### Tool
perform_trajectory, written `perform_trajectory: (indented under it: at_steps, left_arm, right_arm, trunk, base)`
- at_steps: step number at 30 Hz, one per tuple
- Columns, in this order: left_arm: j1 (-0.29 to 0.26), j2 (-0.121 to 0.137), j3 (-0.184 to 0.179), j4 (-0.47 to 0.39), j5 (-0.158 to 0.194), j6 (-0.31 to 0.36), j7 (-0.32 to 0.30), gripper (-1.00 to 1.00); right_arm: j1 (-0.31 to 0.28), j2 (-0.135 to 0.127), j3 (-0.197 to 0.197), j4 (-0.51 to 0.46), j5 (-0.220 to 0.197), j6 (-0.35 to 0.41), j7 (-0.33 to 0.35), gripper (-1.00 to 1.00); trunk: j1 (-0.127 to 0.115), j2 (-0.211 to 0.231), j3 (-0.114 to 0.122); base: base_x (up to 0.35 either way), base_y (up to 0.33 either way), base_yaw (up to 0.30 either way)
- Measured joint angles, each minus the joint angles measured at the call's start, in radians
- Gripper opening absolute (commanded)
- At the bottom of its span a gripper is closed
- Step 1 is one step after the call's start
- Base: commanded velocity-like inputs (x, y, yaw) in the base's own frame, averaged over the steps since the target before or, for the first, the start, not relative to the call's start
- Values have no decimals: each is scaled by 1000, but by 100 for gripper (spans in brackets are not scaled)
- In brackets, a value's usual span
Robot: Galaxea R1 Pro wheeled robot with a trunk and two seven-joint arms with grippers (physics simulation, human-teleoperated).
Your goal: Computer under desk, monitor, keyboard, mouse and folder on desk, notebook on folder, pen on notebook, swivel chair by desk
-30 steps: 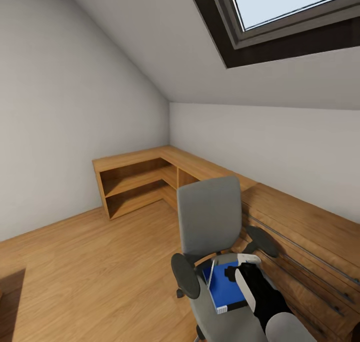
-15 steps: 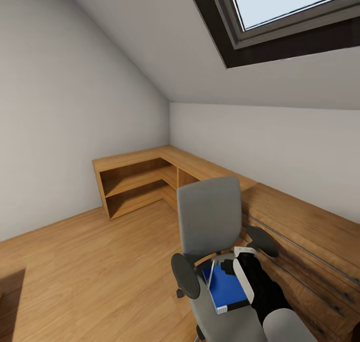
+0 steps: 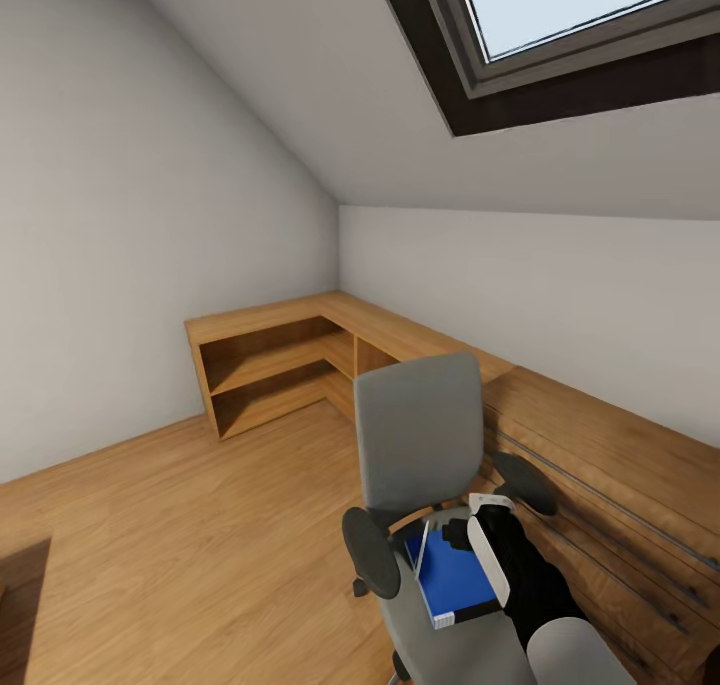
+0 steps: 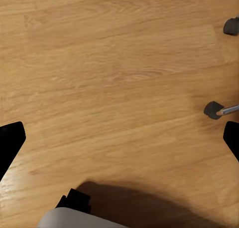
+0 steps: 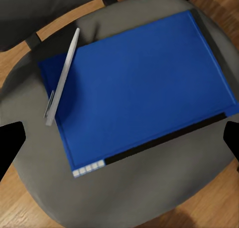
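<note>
The grey swivel chair (image 3: 418, 443) stands at the lower middle of the head view, its back toward the wall cabinets. A bright blue folder (image 3: 452, 577) (image 5: 142, 93) lies flat on its seat. A slim silver pen (image 3: 423, 547) (image 5: 62, 78) rests along one edge of the folder. My right gripper (image 3: 466, 539) (image 5: 119, 138) hovers open just above the folder, its fingertips spread wider than the folder's short side. My left gripper (image 4: 119, 143) is open over bare wooden floor, holding nothing. The desk, monitor, keyboard, mouse, notebook and computer are out of view.
Light wooden low cabinets (image 3: 270, 360) run along both walls behind and to the right of the chair. Chair castors (image 4: 214, 110) sit on the floor near my left gripper. Open wooden floor (image 3: 170, 525) spreads to the left. A skylight (image 3: 590, 5) is overhead.
My right wrist has shifted a little toward the chair back and turned slightly over the folder. Over the last half second it has stayed almost still.
</note>
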Motion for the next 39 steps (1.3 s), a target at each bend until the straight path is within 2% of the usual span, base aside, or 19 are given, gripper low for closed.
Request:
perform_trajectory:
  at_steps: [7,8,13,24,32,33,37,38,39]
  left_arm:
    - [0,0,1,0,0,0,0,100]
    - [0,14,2,0,1,0,0,100]
    - [0,20,1,0,1,0,0,100]
    - [0,20,1,0,1,-1,-1,100]
    - [0,20,1,0,1,1,0,100]
    - [0,32,4,-42,16,6,3,100]
    - [0,46,4,-144,57,30,26,100]
    - [0,51,4,-170,62,47,40,100]
    - [0,61,4,-223,71,98,75,100]
  right_arm:
    - [0,0,1,0,0,0,0,100]
    - [0,0,1,0,0,-4,1,100]
    - [0,0,0,0,0,-5,0,100]
    - [0,0,0,0,1,-8,1,100]
    - [0,-3,-2,0,1,-8,0,100]
    - [0,-4,-2,3,2,-10,2,100]
    - [-1,-3,-1,7,3,-8,0,100]
    - [-2,-3,-1,8,3,-6,0,100]
    - [-2,-3,-1,12,3,-4,-1,100]
  trunk:
    - [0,0,0]
    - [0,0,0]
    - [0,0,0]
    - [0,0,0]
    - [0,0,0]
    - [0,0,0]
    - [0,0,0]
    - [0,0,0]
    - [0,0,0]
  base:
    - [0,0,0]
    - [0,0,0]
    - [0,0,0]
    - [0,128,0]
    - [0,13,0]
    - [0,0,0]
    - [0,0,0]
    - [0,0,0]
    - [0,0,0]
